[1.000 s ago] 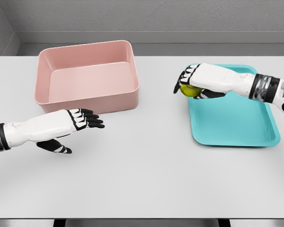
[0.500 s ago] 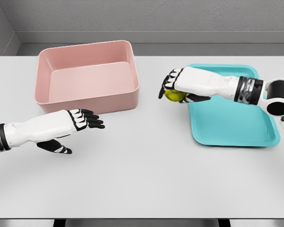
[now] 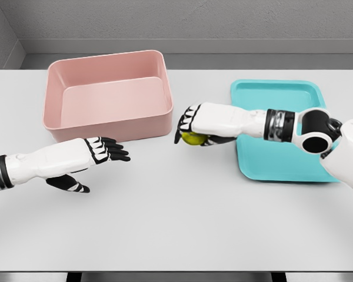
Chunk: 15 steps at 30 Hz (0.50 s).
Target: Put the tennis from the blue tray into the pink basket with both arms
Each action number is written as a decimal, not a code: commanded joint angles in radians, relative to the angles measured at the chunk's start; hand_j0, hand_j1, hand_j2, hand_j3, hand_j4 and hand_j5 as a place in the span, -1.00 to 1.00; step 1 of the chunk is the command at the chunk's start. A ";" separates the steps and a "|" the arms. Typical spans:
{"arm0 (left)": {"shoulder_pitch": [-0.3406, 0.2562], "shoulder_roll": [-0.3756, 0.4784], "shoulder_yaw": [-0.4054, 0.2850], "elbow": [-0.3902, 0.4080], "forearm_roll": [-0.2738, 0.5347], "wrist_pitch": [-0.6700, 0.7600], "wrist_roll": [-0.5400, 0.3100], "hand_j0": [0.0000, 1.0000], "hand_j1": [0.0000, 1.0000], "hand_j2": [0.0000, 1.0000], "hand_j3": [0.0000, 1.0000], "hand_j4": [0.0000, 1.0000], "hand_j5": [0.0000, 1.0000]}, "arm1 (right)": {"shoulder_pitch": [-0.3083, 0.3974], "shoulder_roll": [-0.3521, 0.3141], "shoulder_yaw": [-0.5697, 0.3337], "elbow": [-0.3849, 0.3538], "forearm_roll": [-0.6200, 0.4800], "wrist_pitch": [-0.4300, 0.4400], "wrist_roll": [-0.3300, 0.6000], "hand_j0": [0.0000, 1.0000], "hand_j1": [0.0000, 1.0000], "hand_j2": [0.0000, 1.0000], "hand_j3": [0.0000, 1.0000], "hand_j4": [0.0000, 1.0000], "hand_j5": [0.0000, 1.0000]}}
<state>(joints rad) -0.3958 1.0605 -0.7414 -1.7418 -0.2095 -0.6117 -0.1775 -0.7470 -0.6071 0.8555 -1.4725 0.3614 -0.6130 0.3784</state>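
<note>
tennis ball [image 3: 192,138] clamped under right hand [image 3: 195,125], over counter [image 3: 182,217] | pink basket [image 3: 107,94] just left of it, blue tray [image 3: 294,141] behind its wrist | left hand [image 3: 97,151] fingers spread, holding nothing, bare counter between hands

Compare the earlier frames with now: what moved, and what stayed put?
The right robot hand, gripping the tennis ball throughout, carried it leftward off the blue tray, to just right of the pink basket. The left robot hand, basket and tray stayed where they were.

Right robot hand [image 3: 191,124] curled, left robot hand [image 3: 100,150] flat
</note>
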 commanded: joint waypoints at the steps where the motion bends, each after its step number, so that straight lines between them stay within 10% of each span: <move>1: 0.000 -0.001 0.001 -0.001 0.007 0.001 0.001 1.00 1.00 1.00 1.00 1.00 1.00 | 0.000 0.013 0.022 0.000 -0.004 0.002 0.001 0.22 0.22 0.22 0.22 0.22 0.22; 15: 0.008 -0.002 0.000 0.001 0.010 0.001 0.000 1.00 1.00 1.00 1.00 1.00 1.00 | 0.012 0.063 0.069 0.008 0.064 0.002 0.005 0.22 0.22 0.22 0.22 0.22 0.22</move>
<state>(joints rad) -0.3881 1.0570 -0.7416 -1.7421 -0.2079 -0.6117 -0.1776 -0.7348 -0.5504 0.9200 -1.4666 0.4212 -0.6130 0.3830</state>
